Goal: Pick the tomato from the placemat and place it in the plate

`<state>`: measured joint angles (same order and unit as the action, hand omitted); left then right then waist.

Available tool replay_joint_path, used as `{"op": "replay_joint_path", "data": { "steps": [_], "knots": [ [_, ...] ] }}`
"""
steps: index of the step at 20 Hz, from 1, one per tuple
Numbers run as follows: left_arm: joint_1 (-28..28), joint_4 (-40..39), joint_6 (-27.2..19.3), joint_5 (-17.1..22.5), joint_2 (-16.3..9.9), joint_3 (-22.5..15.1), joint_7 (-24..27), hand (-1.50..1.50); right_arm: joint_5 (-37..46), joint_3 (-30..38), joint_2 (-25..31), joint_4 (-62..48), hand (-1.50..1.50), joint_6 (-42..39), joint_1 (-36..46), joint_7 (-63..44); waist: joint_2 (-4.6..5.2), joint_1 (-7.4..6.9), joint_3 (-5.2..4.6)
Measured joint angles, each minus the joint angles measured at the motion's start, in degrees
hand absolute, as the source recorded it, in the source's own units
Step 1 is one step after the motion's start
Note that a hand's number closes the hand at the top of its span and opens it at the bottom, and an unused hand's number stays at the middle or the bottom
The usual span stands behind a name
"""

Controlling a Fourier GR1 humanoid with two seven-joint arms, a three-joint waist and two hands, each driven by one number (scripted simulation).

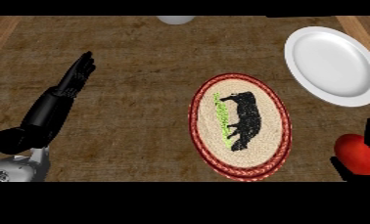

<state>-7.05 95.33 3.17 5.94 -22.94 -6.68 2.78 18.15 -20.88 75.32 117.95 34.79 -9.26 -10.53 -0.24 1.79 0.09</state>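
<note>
The red tomato shows at the right edge of the head view, off to the right of the placemat and below the plate. My right hand is mostly cut off by the edge, and its black fingers curl round the tomato from below and above. The oval woven placemat has a red braided rim and a black animal figure, and nothing lies on it. The white plate sits at the upper right with nothing in it. My left hand rests open at the left, fingers straight and pointing up.
A pale round object peeks in at the top edge near the middle. Brown wooden counter spreads between my left hand and the placemat. Lighter wood strips run along the upper corners.
</note>
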Motion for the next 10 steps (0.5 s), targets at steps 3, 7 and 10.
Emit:
{"op": "replay_joint_path", "data": {
  "steps": [3,7,10],
  "knots": [
    [-1.3,0.0,0.8,-0.2,0.4,0.0,-0.8,0.0,-4.3,2.9,-3.1,-5.4,1.5,-1.8,1.7,4.6,0.17,-1.0,-0.03],
    [-3.1,-1.4,1.4,-0.8,1.5,0.0,-0.9,0.0,-8.9,5.5,-8.4,-15.0,1.5,-5.7,7.4,10.9,0.41,-2.04,-0.03],
    [-2.9,-0.2,2.0,-1.0,1.7,-0.1,-1.7,0.0,-9.1,6.7,-12.7,-23.3,1.5,-7.8,12.8,14.3,0.47,-2.65,-0.02]
  ]
}}
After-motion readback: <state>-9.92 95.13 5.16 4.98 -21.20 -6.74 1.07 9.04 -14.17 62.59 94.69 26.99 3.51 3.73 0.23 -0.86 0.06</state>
